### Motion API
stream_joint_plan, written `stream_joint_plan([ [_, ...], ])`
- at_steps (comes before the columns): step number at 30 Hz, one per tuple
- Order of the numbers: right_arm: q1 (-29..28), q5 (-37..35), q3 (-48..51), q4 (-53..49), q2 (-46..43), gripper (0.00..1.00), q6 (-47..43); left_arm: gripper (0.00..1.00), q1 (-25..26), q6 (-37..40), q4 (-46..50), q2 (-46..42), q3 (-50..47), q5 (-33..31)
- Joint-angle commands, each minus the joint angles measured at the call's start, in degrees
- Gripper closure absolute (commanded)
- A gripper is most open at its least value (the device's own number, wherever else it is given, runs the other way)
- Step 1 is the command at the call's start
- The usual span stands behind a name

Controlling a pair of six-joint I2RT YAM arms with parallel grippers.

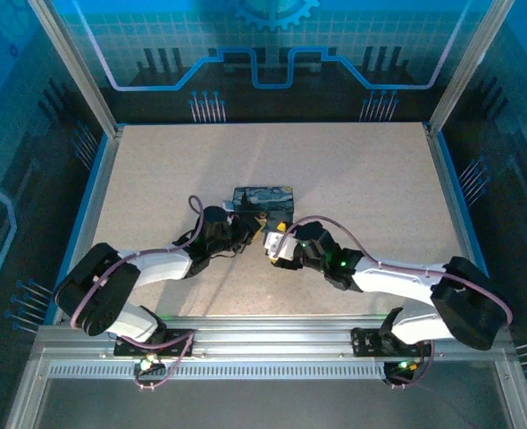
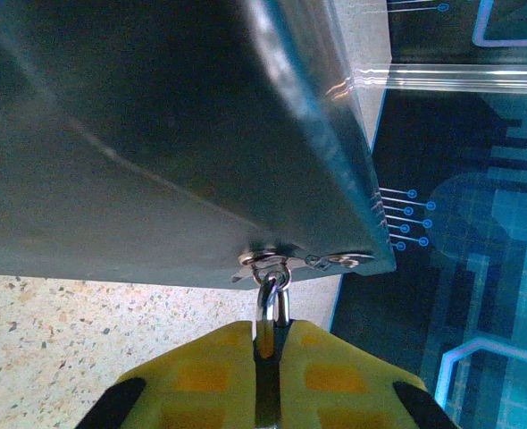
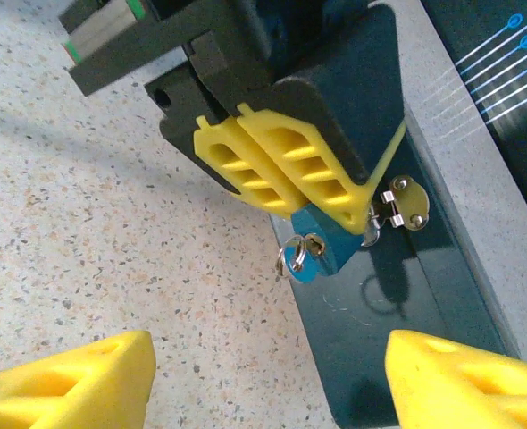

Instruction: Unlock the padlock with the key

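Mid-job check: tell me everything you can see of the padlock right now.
The padlock is small, with a blue-tinted metal body and a silvery shackle. The shackle is looped through the hasp on the dark box, so it looks locked. The left end effector is shut on its shackle, holding it out from the box. What looks like the key pokes from its free end.

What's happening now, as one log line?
left end effector: shut on padlock | right end effector: open | key: sticking from padlock
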State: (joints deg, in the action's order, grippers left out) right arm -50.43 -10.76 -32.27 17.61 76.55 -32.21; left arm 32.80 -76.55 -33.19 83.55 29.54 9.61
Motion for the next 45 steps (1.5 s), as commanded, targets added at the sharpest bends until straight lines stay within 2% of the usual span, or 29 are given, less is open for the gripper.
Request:
stream_joint_plan([
  [1,-1.46,-3.96,-2.16,4.79,2.06,0.37,-2.07,1.0,0.24,-0.09,-0.22,-2.25,1.84,-0.69],
  [6,-2.85,-6.15,-2.59,7.29,4.77,0.5,-2.48,1.0,0.22,-0.24,-0.16,-2.16,1.92,-0.69],
  [12,-3.66,-8.71,-2.73,10.19,6.39,0.61,-3.41,1.0,0.21,-0.32,-0.14,-2.07,1.84,-0.49],
  [25,-3.97,-8.75,-2.66,11.57,7.37,0.73,-2.96,1.0,0.2,-0.79,-0.53,-1.74,1.49,-0.39],
  [41,-4.49,-11.35,-3.34,15.14,10.28,0.99,-2.22,1.0,0.32,-1.5,-0.59,-1.5,1.67,-0.03],
  [45,-4.58,-12.13,-3.2,15.66,10.55,1.0,-1.68,1.0,0.32,-1.6,-0.61,-1.33,1.79,-0.03],
])
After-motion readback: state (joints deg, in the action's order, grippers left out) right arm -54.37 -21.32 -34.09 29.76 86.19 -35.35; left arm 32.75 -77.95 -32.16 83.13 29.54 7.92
